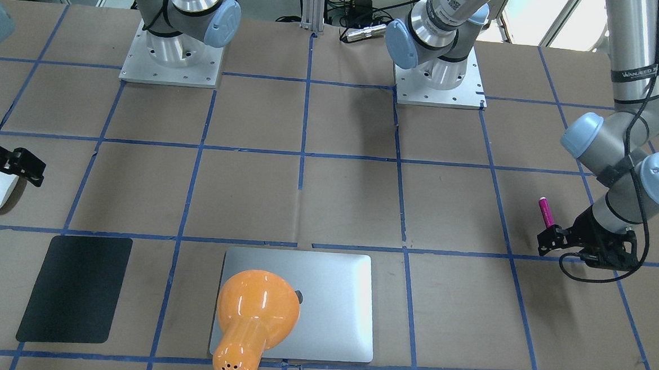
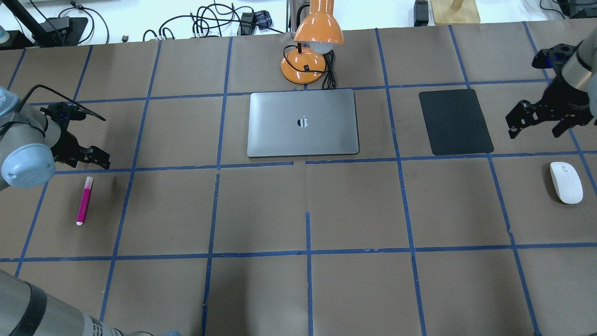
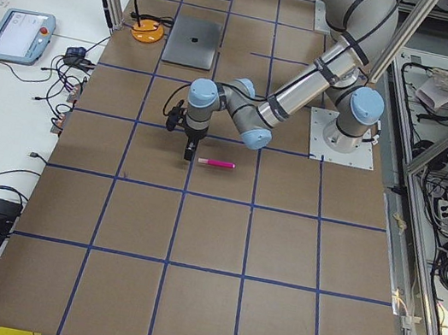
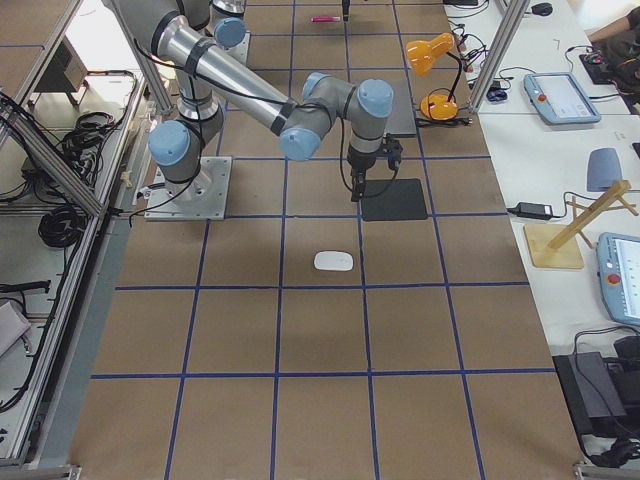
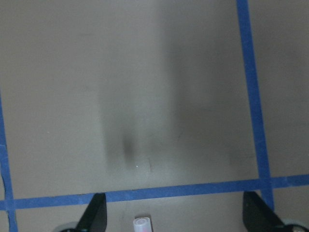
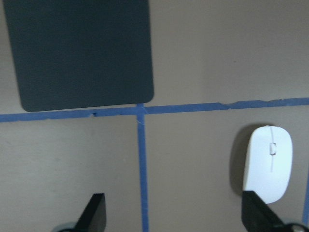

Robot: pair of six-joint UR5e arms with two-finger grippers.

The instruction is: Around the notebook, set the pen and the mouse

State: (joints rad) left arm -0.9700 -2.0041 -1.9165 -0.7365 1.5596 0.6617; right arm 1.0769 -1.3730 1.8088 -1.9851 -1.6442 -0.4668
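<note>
The magenta pen [image 2: 85,200] lies flat on the table at the far left, and only its whitish end [image 5: 141,224] shows in the left wrist view. My left gripper [image 2: 86,161] hovers open just beyond that end with nothing between its fingers. The white mouse [image 2: 566,182] rests at the far right, also visible low right as the mouse [image 6: 268,164] in the right wrist view. My right gripper [image 2: 536,128] hangs open above the table, beyond the mouse and beside the black mat, holding nothing. The silver notebook [image 2: 303,122] lies shut at the middle back.
A black mat [image 2: 455,122] lies between the notebook and the right gripper. An orange desk lamp [image 2: 317,37] stands behind the notebook, and its shade leans over the lid. Blue tape lines grid the brown table [image 2: 308,205].
</note>
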